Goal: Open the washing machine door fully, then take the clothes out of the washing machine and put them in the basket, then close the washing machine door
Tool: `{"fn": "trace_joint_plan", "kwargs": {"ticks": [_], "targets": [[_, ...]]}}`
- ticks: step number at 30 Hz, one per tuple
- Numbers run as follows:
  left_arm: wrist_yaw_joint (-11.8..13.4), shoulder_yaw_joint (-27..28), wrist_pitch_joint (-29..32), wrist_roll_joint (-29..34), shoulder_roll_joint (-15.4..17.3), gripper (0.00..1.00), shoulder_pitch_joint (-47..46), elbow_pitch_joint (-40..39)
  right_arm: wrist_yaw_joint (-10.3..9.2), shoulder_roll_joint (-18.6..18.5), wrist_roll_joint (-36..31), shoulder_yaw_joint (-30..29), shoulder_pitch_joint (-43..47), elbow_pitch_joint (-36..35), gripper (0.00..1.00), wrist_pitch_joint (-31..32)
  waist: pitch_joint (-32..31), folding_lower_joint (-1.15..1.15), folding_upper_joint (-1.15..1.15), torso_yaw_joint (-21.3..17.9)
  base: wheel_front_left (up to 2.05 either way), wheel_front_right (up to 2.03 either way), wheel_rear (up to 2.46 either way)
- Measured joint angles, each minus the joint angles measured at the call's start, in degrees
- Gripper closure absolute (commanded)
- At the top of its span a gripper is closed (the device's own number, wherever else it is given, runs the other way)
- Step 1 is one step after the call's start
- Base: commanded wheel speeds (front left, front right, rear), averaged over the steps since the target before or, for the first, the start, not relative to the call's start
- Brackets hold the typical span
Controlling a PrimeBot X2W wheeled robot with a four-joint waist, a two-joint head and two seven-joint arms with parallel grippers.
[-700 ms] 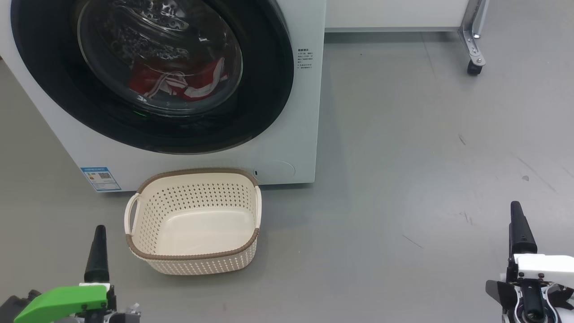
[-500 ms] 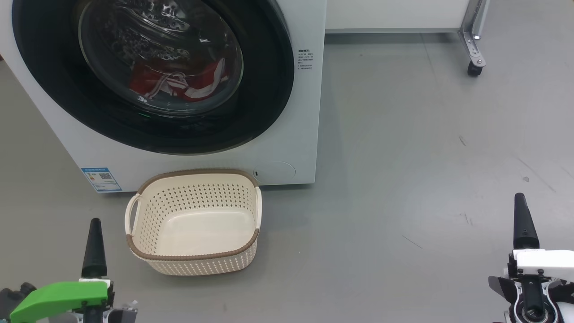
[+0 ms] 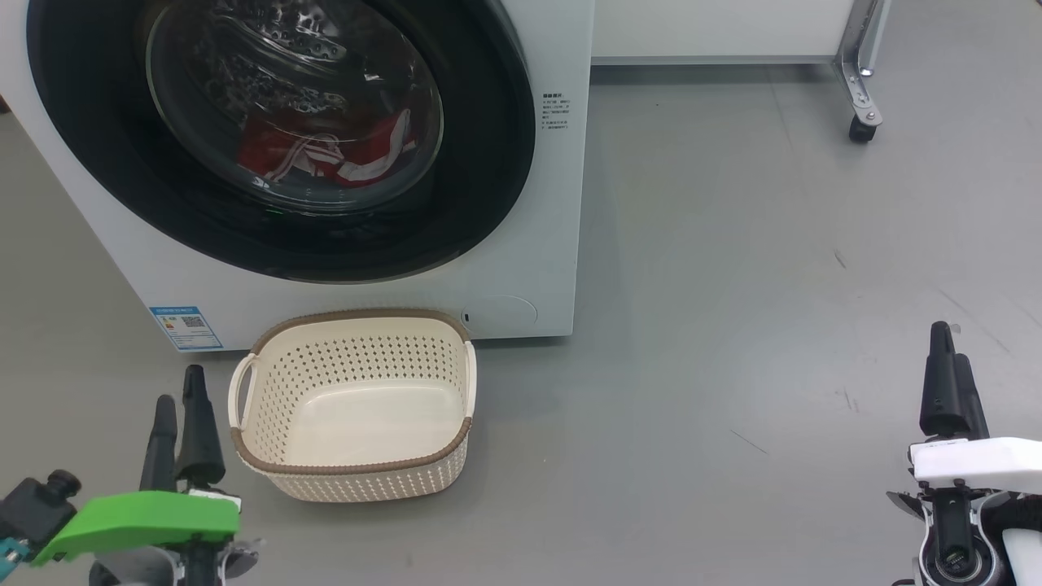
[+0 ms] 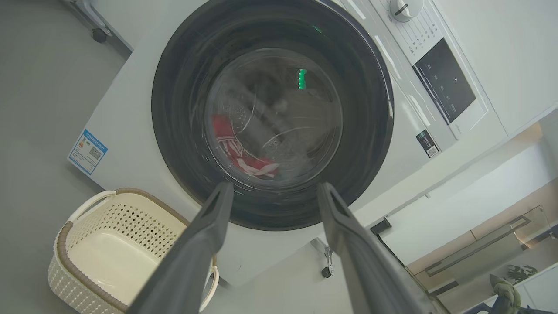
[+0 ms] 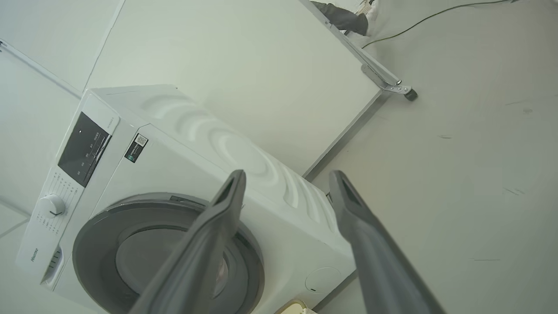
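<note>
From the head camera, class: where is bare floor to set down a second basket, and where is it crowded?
Widest: grey floor right of the washing machine, bordered by the castor frame and the right gripper. Narrow: the strip between the blue label, the basket and the left gripper. Crowded: below the washing machine door, at the basket.

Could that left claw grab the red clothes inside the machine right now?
Probably not: the open left claw hangs low beside the cream perforated basket, and the glossy black-rimmed round door is shut over the red striped clothes.
</note>
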Motion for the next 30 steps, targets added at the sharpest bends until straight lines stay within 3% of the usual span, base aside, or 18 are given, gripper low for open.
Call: {"fn": "trace_joint_plan", "kwargs": {"ticks": [5, 17, 30], "targets": [[0.58, -2.76, -0.93, 8.70, 0.11, 0.00, 0.03, -1.07, 0.01, -1.10, -6.36, 1.34, 0.07, -0.54, 0.00, -1.20, 0.02, 0.00, 0.00, -0.03, 0.00, 0.00, 0.00], [3.92, -8.42, -3.05, 22.95, 0.41, 0.00, 0.24, -1.43, -0.57, -2.26, -19.13, 4.44, 1.01, -0.93, 0.00, -3.22, 0.28, 0.00, 0.00, -0.18, 0.00, 0.00, 0.00], [9.70, -13.47, -5.61, 38.46, 0.79, 0.00, 1.01, 0.69, -2.09, -2.47, -30.49, 7.12, 1.74, -0.67, 0.00, -5.89, 0.69, 0.00, 0.00, -0.12, 0.00, 0.00, 0.00]]}}
